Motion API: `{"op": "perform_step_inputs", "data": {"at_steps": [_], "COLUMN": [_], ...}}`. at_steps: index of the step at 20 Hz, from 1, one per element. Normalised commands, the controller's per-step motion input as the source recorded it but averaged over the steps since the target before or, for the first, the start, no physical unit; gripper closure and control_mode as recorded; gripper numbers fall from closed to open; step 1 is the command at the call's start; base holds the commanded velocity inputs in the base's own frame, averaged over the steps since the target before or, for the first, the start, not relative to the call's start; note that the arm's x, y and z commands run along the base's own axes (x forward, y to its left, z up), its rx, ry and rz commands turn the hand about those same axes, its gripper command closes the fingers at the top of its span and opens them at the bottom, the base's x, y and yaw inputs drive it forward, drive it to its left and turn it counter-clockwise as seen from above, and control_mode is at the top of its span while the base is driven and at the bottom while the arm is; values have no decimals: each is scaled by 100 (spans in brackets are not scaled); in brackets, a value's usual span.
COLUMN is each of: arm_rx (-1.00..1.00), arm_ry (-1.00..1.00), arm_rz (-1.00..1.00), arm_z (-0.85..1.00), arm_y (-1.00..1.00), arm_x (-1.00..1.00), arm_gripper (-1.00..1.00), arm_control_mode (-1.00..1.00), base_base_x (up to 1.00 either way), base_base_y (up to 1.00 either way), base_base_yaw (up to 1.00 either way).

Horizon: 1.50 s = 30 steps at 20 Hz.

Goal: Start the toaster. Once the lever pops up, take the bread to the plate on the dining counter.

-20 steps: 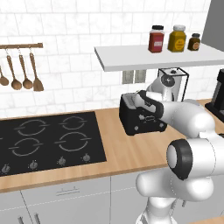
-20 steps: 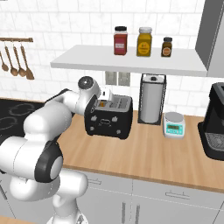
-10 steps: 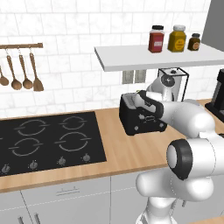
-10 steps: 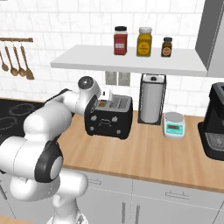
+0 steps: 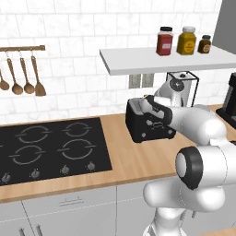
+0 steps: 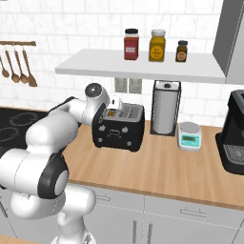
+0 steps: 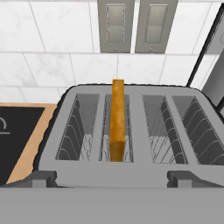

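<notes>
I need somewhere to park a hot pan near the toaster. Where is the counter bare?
Bare wood lies between the cooktop and the toaster, and along the front edge before the toaster and kitchen scale. It is crowded at the back wall: toaster, paper towel holder, scale and coffee machine stand close together.

left base view: looks from behind the arm's left side, forward and down over the counter (image 5: 120, 161); the toaster (image 5: 148, 123) sits right of centre, the hob (image 5: 50, 147) at lower left.
right base view: looks from behind the arm's right side, same direction; the toaster (image 6: 119, 127) sits left of centre.
hand view: close above the toaster (image 7: 127, 131), looking down into its slots toward the tiled wall (image 7: 52, 52) at the top of the frame.
shared: all three show the toaster; both base views share the shelf (image 5: 170, 60).
</notes>
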Motion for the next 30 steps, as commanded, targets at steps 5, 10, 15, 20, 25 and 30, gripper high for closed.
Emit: {"op": "perform_step_inputs", "data": {"at_steps": [5,10,15,20,25,30], "arm_rx": [0,0,0,0,0,1], "arm_ry": [0,0,0,0,0,4], "arm_rz": [0,0,0,0,0,0], "arm_z": [0,0,0,0,0,7], "arm_y": [0,0,0,0,0,-7], "arm_x": [0,0,0,0,1,12], "arm_gripper": [-100,-100,-100,-100,-100,-100], "arm_control_mode": [-100,-100,-100,-100,-100,-100], "base_base_x": [0,0,0,0,0,0], "base_base_y": [0,0,0,0,0,0], "base_base_yaw": [0,0,0,0,0,0]}}
